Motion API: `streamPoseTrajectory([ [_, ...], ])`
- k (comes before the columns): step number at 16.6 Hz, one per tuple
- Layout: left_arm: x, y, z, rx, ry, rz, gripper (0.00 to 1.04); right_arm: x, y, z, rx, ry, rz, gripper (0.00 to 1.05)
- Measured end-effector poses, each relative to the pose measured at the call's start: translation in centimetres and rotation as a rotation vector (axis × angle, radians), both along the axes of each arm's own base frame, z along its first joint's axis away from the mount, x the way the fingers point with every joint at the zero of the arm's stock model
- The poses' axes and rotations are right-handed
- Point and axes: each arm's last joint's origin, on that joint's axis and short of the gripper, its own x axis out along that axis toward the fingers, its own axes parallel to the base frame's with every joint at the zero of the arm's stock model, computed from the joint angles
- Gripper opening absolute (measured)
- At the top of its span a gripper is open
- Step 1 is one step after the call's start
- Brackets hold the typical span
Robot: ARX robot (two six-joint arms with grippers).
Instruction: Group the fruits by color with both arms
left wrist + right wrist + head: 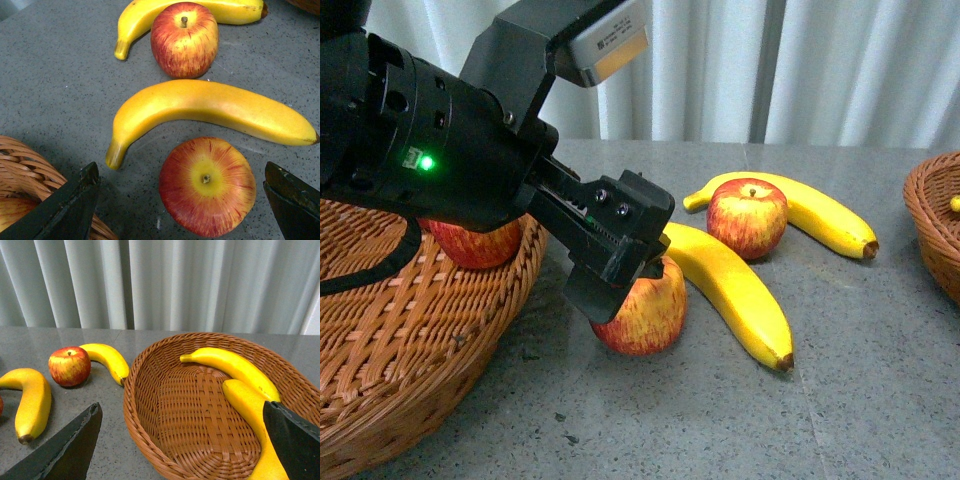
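Left gripper (180, 167) apart, straddling near apple (207, 186) off-centre; risk of rolling it into adjacent banana (210, 112) on closure. Right gripper (181, 410) apart.

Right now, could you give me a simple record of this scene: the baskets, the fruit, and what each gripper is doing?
Left basket: holds one apple
Right basket: holds two bananas
Loose on table: near apple, far apple, near banana, far banana
Left gripper: open, one finger either side of near apple, not closed on it
Right gripper: open, empty, facing Right basket
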Motion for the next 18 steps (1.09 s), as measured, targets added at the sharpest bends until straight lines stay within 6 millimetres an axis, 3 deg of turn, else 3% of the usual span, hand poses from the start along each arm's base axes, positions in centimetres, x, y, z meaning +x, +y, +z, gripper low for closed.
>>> streamPoseTrajectory([
  [16, 1.8, -2.3, -4.2, 0.069, 0.041, -0.182, 0.98, 0.0, 0.0, 0.0, 0.0, 0.0, 0.0, 0.98],
  [17, 1.8, -2.3, -4.4, 0.068, 0.044, -0.185, 0.95, 0.0, 0.0, 0.0, 0.0, 0.0, 0.0, 0.98],
  [18, 1.9, -2.4, -4.4, 0.064, 0.039, -0.187, 0.82, 0.0, 0.0, 0.0, 0.0, 0.0, 0.0, 0.98],
])
